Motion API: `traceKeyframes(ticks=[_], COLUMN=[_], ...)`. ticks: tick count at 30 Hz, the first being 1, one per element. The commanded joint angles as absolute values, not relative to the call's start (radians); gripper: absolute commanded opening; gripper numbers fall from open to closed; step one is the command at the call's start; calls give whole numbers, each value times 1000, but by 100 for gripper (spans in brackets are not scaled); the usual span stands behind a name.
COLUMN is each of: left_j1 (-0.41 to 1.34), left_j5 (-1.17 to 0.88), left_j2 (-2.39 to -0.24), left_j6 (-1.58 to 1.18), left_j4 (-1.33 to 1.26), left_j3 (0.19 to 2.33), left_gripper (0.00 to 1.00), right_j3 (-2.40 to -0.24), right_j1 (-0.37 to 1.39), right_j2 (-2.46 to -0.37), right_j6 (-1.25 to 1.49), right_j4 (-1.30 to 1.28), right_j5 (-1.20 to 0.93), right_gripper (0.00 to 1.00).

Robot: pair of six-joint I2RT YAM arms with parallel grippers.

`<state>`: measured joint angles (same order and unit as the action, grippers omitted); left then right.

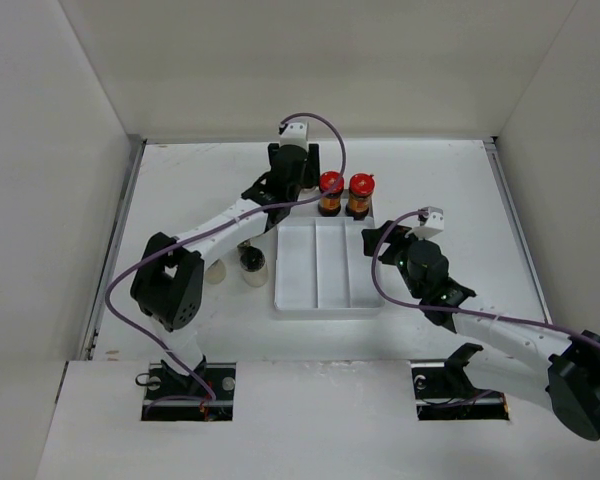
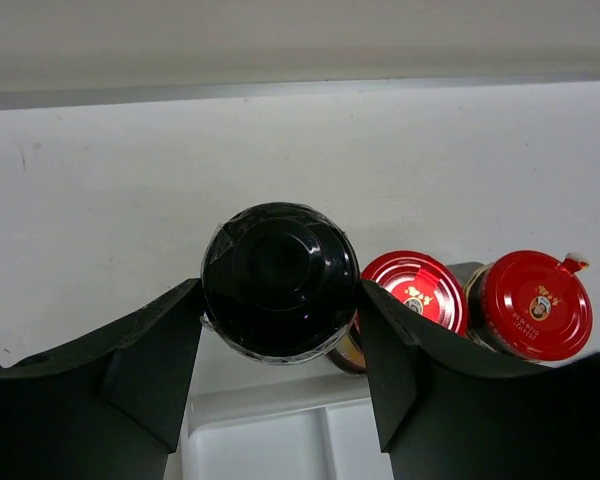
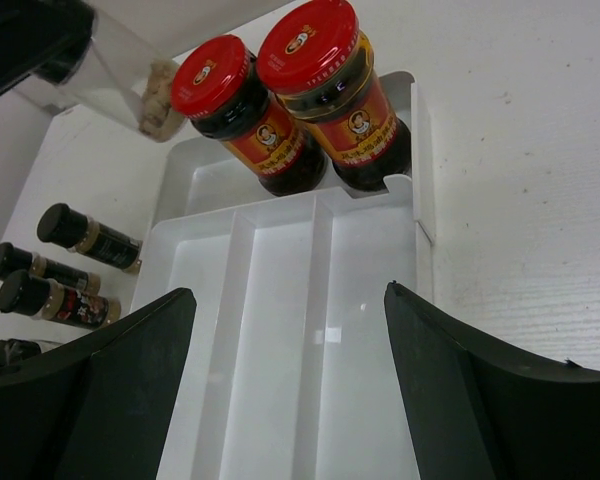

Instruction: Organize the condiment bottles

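The worktop (image 3: 520, 150) carries 1 white divided tray (image 3: 360, 340), which lies straight ahead of the right hand (image 3: 290, 295) and runs in between its fingers. That hand is spread wide and holds nothing.

The tray has 3 long lanes, all bare where they show, and 1 cross compartment at the end farthest from the right hand. In that compartment stand 1 red-capped jar (image 3: 242, 115) and, just beside it on the right, a second red-capped jar (image 3: 335, 85). Both are upright, so 2 jars look sorted.

The left hand (image 2: 280, 295) is clamped on 1 black-capped bottle (image 2: 277, 280), with a finger pressed against each side. From this hand the 2 red caps sit just past its right finger, and the tray's rim lies below it. I cannot tell whether the bottle's base rests on anything.

Beyond the right hand's left finger, off the tray and on the worktop, 4 loose bottles (image 3: 50, 298) with black caps stand close together.

The count is 2 red-capped and 5 black-capped, so 7 in all. I can make out no silver-capped one. A pale shape (image 1: 218, 271) under the left arm in the top view is too small to name.

By my reckoning about 1 third of the task is done. The gripped bottle and the 4 loose ones are not yet in a lane.
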<state>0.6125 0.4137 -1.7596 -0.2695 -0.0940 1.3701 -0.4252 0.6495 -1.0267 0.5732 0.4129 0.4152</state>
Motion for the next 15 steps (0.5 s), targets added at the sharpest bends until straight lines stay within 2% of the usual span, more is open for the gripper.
traceKeyframes(ticks=[1,15], left_j1=[610,620], left_j5=[423,492], left_j2=[-1772,-1835], left_j6=[-302,-291], left_j4=[-175,-225], left_j3=[1362,1278], left_gripper=[38,39], right_j3=[-423,-425], right_j1=[659,656], right_j2=[-1003,-1012], right_j6=[578,578], right_j4=[471,471], right_j5=[416,419], right_gripper=[83,85])
